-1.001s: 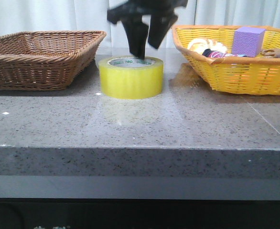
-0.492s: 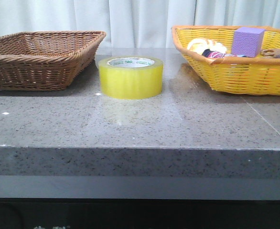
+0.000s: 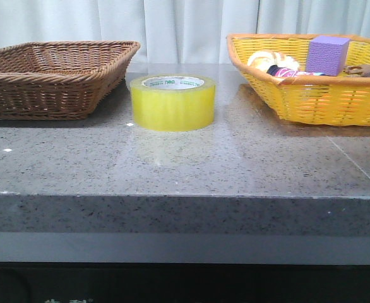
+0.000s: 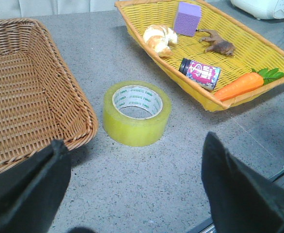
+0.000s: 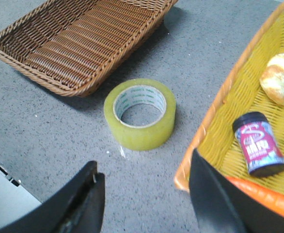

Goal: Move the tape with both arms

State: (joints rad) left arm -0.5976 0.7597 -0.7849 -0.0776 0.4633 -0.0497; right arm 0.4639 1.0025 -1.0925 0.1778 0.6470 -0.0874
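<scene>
The yellow tape roll [image 3: 173,102] lies flat on the grey stone table between the two baskets. It also shows in the left wrist view [image 4: 136,112] and in the right wrist view [image 5: 139,113]. My left gripper [image 4: 134,187] is open and empty, held above the table, apart from the roll. My right gripper [image 5: 144,194] is open and empty too, also raised and short of the roll. Neither gripper shows in the front view.
An empty brown wicker basket [image 3: 52,76] stands left of the roll. A yellow basket [image 3: 311,95] on the right holds a purple cube [image 3: 328,54], a croissant [image 4: 160,40], a can [image 4: 199,73], a carrot [image 4: 239,85] and a toy animal [image 4: 218,44].
A second ago a black gripper hung over the tape roll in the front view. It has lifted out of that view. The roll has not moved.
</scene>
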